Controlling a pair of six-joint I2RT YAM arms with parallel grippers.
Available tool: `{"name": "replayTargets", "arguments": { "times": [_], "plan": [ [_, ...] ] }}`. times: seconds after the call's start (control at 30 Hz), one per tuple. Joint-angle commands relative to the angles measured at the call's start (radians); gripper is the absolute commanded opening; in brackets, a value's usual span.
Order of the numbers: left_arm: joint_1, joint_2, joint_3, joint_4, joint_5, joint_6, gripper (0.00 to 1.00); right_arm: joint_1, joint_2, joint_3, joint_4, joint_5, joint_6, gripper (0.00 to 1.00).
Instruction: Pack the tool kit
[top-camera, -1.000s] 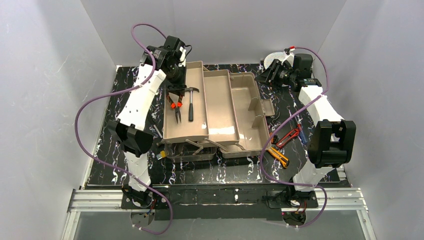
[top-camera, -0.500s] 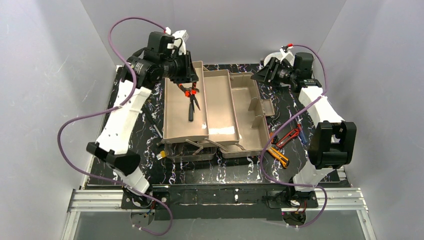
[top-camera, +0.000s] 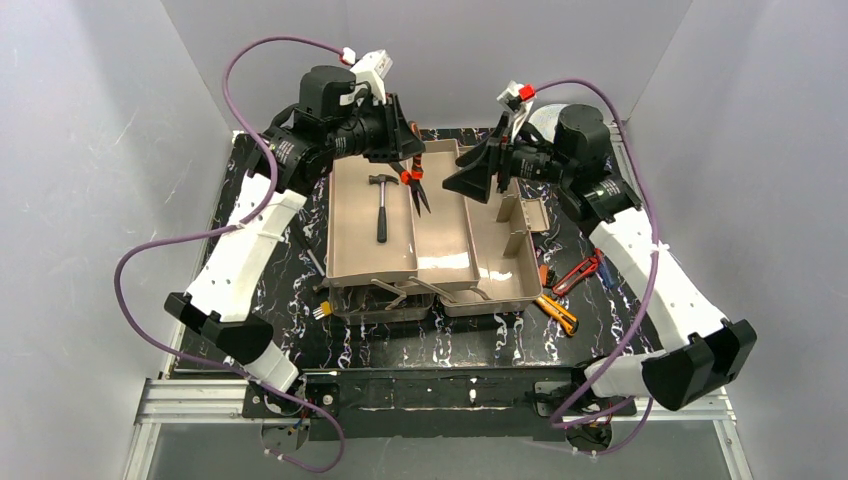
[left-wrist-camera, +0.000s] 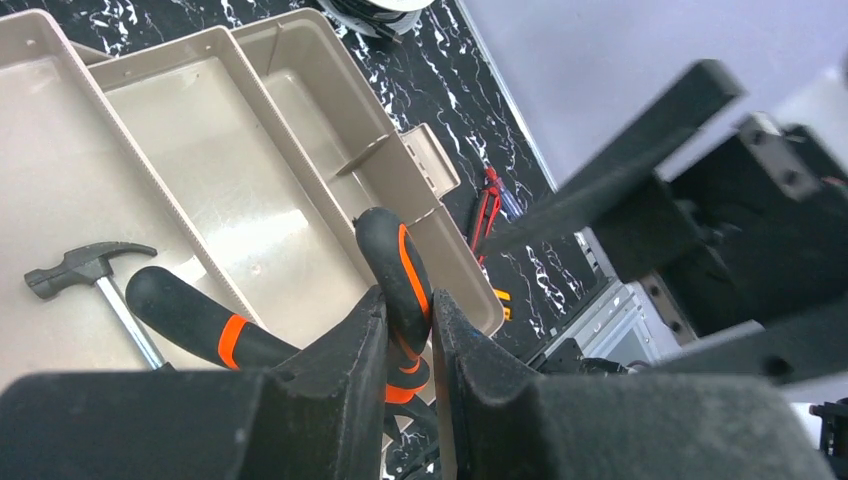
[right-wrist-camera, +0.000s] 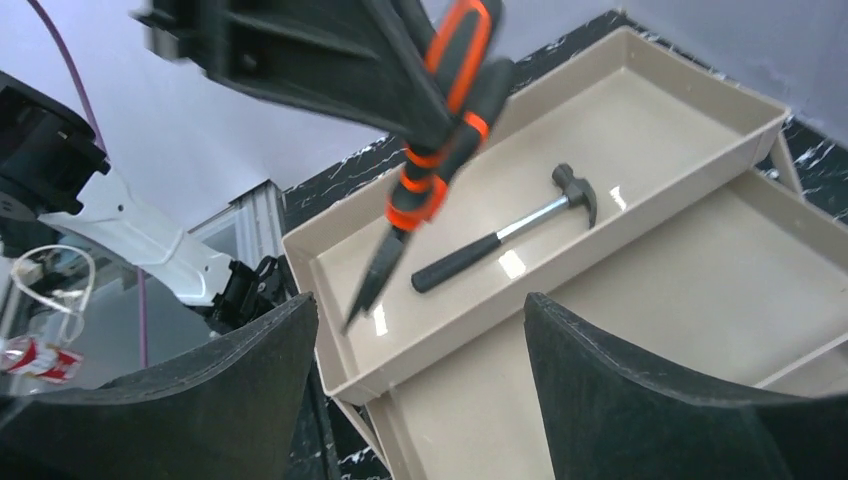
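Note:
The tan toolbox (top-camera: 495, 230) lies open, its trays (top-camera: 440, 215) spread out beside it. A hammer (top-camera: 381, 205) rests in the left tray (top-camera: 350, 230). My left gripper (top-camera: 410, 158) is shut on one handle of the orange-and-black pliers (top-camera: 414, 185), which hang nose-down over the ridge between the left and middle trays. In the left wrist view that pliers handle (left-wrist-camera: 400, 275) sits pinched in the gripper (left-wrist-camera: 408, 315). My right gripper (top-camera: 468, 182) stands open and empty over the middle tray, facing the pliers (right-wrist-camera: 440, 150); its fingers (right-wrist-camera: 640, 400) frame the hammer (right-wrist-camera: 510, 235).
A red cutter (top-camera: 578, 272) and a yellow knife (top-camera: 557, 313) lie on the black marbled mat (top-camera: 450, 345) right of the toolbox. A thin tool (top-camera: 314, 262) lies at the box's left. A round spool (top-camera: 540, 113) shows behind my right arm. Grey walls close in on three sides.
My left gripper lifted the pliers out of the left tray and carried them rightward. My right arm swung from the back right corner over the toolbox and its jaws opened wider.

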Motion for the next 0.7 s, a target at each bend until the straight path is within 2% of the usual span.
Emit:
{"name": "replayTargets", "arguments": {
  "times": [0.0,0.23,0.37,0.43,0.47,0.53,0.57,0.6,0.67],
  "plan": [
    [-0.013,-0.088,-0.055,0.083,0.022,-0.012,0.00,0.089,-0.015,0.068,-0.083,0.208,-0.090,0.83],
    [-0.027,-0.163,-0.157,0.158,0.043,-0.040,0.00,0.228,0.043,0.111,-0.139,0.409,-0.124,0.80],
    [-0.030,-0.191,-0.195,0.183,0.064,-0.062,0.00,0.270,0.078,0.139,-0.147,0.436,-0.130,0.70],
    [-0.031,-0.206,-0.211,0.195,0.074,-0.070,0.00,0.284,0.094,0.152,-0.153,0.457,-0.132,0.58],
    [-0.031,-0.213,-0.219,0.200,0.078,-0.073,0.00,0.289,0.098,0.156,-0.153,0.467,-0.126,0.42],
    [-0.031,-0.228,-0.236,0.211,0.084,-0.078,0.00,0.290,0.092,0.145,-0.139,0.477,-0.113,0.18],
    [-0.031,-0.235,-0.246,0.216,0.084,-0.078,0.00,0.290,0.081,0.131,-0.125,0.488,-0.107,0.10],
    [-0.031,-0.245,-0.259,0.218,0.077,-0.077,0.06,0.290,0.068,0.116,-0.109,0.498,-0.101,0.03],
    [-0.031,-0.276,-0.295,0.227,0.041,-0.070,0.36,0.290,0.040,0.084,-0.084,0.534,-0.096,0.01]
  ]
}}
